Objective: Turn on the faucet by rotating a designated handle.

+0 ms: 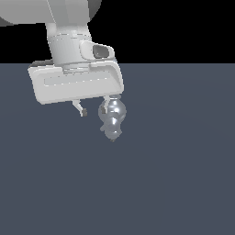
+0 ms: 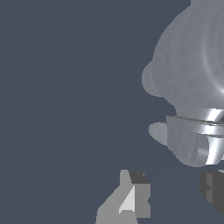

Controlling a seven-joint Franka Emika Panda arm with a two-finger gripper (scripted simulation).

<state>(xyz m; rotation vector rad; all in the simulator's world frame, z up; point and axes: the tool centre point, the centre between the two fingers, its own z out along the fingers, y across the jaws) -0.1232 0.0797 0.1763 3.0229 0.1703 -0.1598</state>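
The faucet (image 1: 113, 120) is a small shiny chrome fixture on the dark floor, its upper part hidden behind my white gripper hand. My gripper (image 1: 94, 110) is open; one fingertip (image 1: 83, 112) hangs free, and the other (image 1: 106, 107) is in front of the faucet's upper bulb. In the wrist view the handle (image 2: 192, 65) sits close up at the right of the frame as a smooth, egg-like chrome form narrowing to a ringed collar (image 2: 197, 131). My gripper (image 2: 175, 194) shows there with both fingertips apart, near the collar. Nothing is clamped between them.
The flat grey-blue floor (image 1: 174, 183) spreads all around the faucet. A small rounded stub (image 2: 148, 79) bulges from the side of the chrome body. Nothing else shows.
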